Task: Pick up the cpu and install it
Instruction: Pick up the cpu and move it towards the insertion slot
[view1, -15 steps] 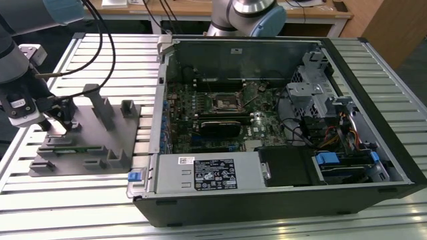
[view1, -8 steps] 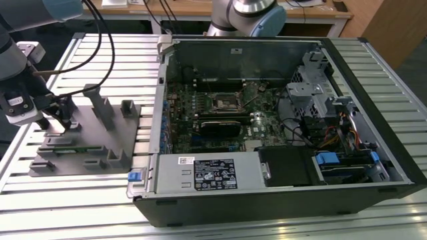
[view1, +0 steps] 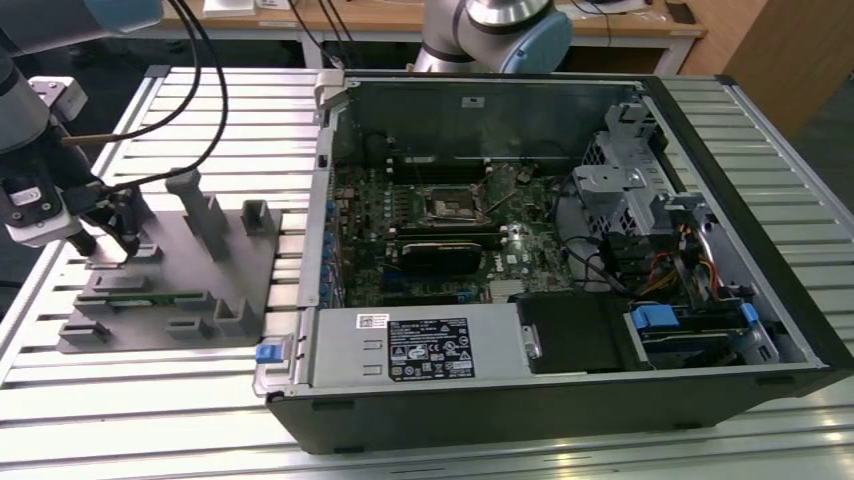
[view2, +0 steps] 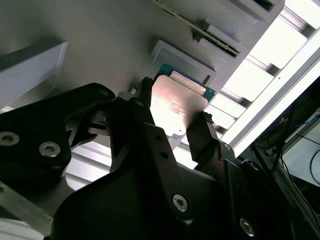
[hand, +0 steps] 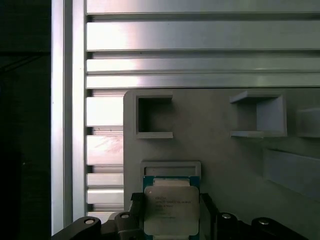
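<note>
While the fingers (hand: 138, 209) press in on two opposite sides of the cpu (hand: 171, 210), one dark finger on each flank, the chip is held over the grey fixture plate (hand: 215, 150) with its pale metal top facing both wrist views. One edge of the chip meets or overlaps the rim of a low rectangular pocket (hand: 171, 169) moulded into the plate. Whether the chip rests on the plate or is raised a little off it cannot be told. In the first wrist view the frame edge cuts off the chip's opposite side, and in the second wrist view the black gripper body hides part of the cpu (view2: 177, 107) behind one of the fingers (view2: 201, 136).

Seen in the exterior view, the gripper (view1: 118, 245) stands low over the grey fixture plate (view1: 174, 275), on the part of the plate farthest from the open computer case (view1: 561, 410). Its dark tips, and the pale cpu between them, are small but can be made out there. The plate lies flat on the slatted metal desk (view1: 134, 400), just beside the case. Inside the case, well apart from the plate, the dark socket frame (view1: 447, 205) lies on the board, and a grey metal box (view1: 414, 345) with a label sits along the case wall. Cables partly cross the arm (view1: 27, 120) above the plate
</note>
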